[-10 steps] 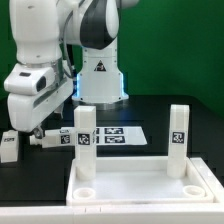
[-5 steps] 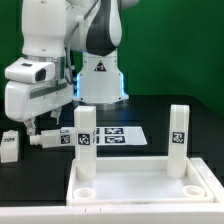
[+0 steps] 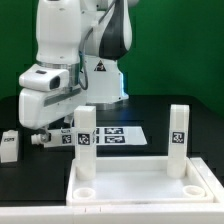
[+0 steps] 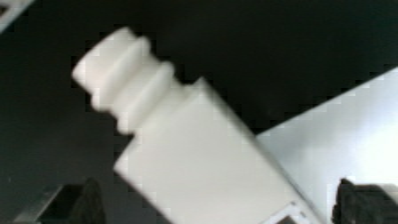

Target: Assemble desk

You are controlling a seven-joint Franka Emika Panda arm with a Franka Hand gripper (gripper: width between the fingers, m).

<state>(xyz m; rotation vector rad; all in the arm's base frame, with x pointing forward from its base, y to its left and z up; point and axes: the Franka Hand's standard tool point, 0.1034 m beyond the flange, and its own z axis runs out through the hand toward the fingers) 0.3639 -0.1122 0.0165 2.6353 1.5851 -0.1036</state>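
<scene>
**Exterior view.** The desk top (image 3: pixel 130 165) is set at the near edge of the black bench (image 3: pixel 165 112). One upright leg (image 3: pixel 85 135) is fitted in it toward the exterior view's left, and another upright leg (image 3: pixel 178 133) toward its right. The end effector (image 3: pixel 42 132) is held low over a loose leg (image 3: pixel 60 139) lying flat beside the marker board (image 3: pixel 118 135). A second loose leg (image 3: pixel 8 147) lies further to the exterior view's left.

If the leg is grasped off-centre, it could be swung or dropped in transit. The nearer upright leg could also be struck on the way across. The bench looks matt and smooth, so a nudged leg may be slid rather than gripped. A green backdrop (image 3: pixel 185 50) is hung behind.

**Wrist view.** The fingertips (image 4: pixel 68 203) are seen wide apart, with nothing clamped. The loose leg (image 4: pixel 187 135) lies slantwise between them, its stepped end (image 4: pixel 121 65) pointing away. Because the leg is skewed, it may be twisted or pushed aside as the jaws are brought together. A flat white edge, probably the marker board (image 4: pixel 347 125), lies against the leg; whether they touch cannot be told.
</scene>
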